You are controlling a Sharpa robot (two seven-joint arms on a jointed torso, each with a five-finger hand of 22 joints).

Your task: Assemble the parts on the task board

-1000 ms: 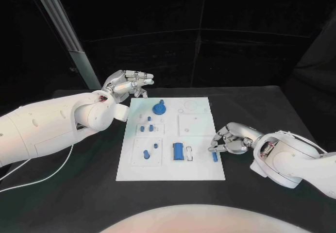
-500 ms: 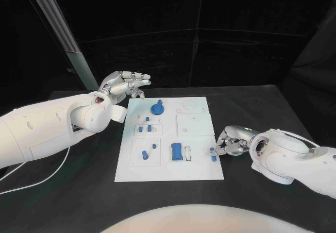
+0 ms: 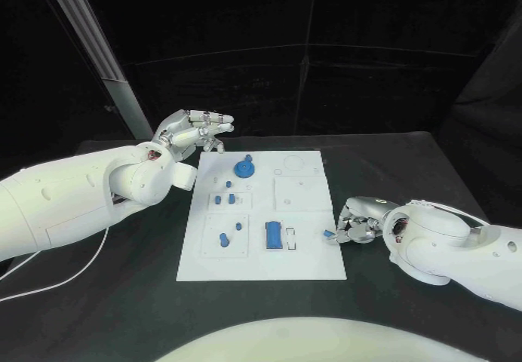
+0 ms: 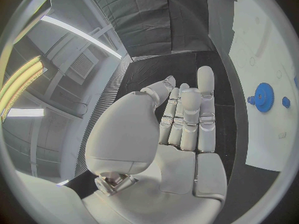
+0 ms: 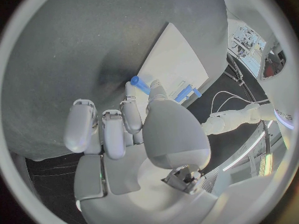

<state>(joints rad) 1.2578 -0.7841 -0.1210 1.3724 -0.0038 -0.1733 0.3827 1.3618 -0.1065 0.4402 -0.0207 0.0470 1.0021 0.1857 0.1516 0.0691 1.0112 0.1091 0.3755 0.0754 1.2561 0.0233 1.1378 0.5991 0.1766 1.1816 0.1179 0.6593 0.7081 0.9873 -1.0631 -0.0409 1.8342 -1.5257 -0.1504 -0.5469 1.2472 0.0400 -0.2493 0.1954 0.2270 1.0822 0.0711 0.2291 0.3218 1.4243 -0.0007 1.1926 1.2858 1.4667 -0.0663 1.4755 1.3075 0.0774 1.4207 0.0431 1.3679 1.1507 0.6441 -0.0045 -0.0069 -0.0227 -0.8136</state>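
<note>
The white task board [image 3: 307, 260] lies mid-table. On it are a blue gear [image 3: 245, 167], several small blue pegs [image 3: 224, 240] and a blue block [image 3: 275, 234] with a white piece beside it. My right hand [image 3: 354, 225] is low at the board's right edge and pinches a small blue peg [image 3: 329, 235] between thumb and finger. The right wrist view shows that peg [image 5: 137, 82] at the fingertips [image 5: 156, 88], next to the board [image 5: 171, 59]. My left hand [image 3: 197, 128] hovers open beyond the board's far left corner, holding nothing. In the left wrist view its fingers [image 4: 206, 109] are straight, with the gear [image 4: 264, 97] beyond them.
A metal pole [image 3: 105, 64] rises at the back left behind the left arm. A white cable [image 3: 66, 277] trails over the black table [image 3: 413, 162] on the left.
My right hand has turned and drawn in at the board's right edge, and the blue peg has shifted slightly up and inward with it. The left hand has barely moved.
</note>
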